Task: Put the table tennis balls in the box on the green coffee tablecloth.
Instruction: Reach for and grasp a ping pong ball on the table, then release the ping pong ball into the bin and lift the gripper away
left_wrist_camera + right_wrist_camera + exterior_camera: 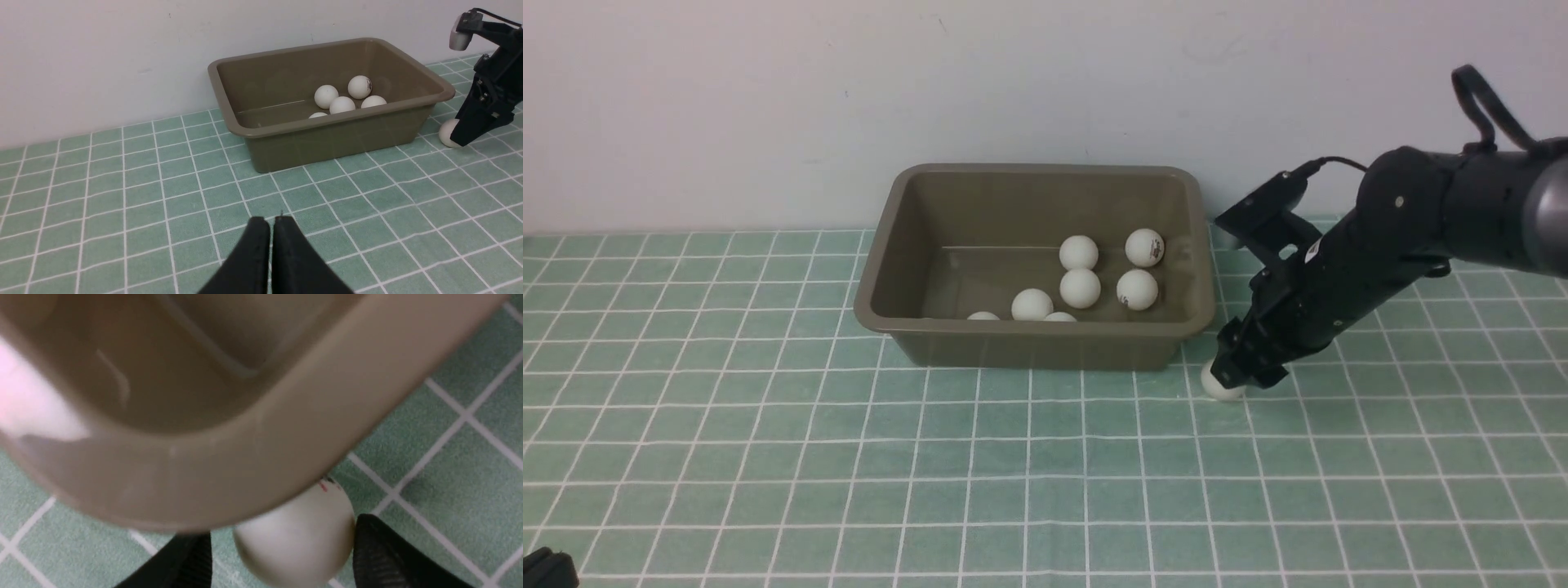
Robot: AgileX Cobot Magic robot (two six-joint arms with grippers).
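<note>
The olive-brown box [1037, 169] stands on the green coffee tablecloth [768, 425] by the wall and holds several white table tennis balls [1080, 287]. One more ball [1218, 387] lies on the cloth just off the box's front right corner. My right gripper [1241, 374] is down at the cloth, open, with this ball [294, 543] between its fingers. One finger [367, 547] touches the ball, and a gap shows on the other side. The box's corner [261, 457] looms right over the ball. My left gripper [271, 222] is shut and empty, high over the cloth well in front of the box [327, 139].
A pale wall runs close behind the box. The right arm [1421, 220] reaches in from the right, beside the box's right wall. A dark part of the left arm [547, 569] shows at the front left corner.
</note>
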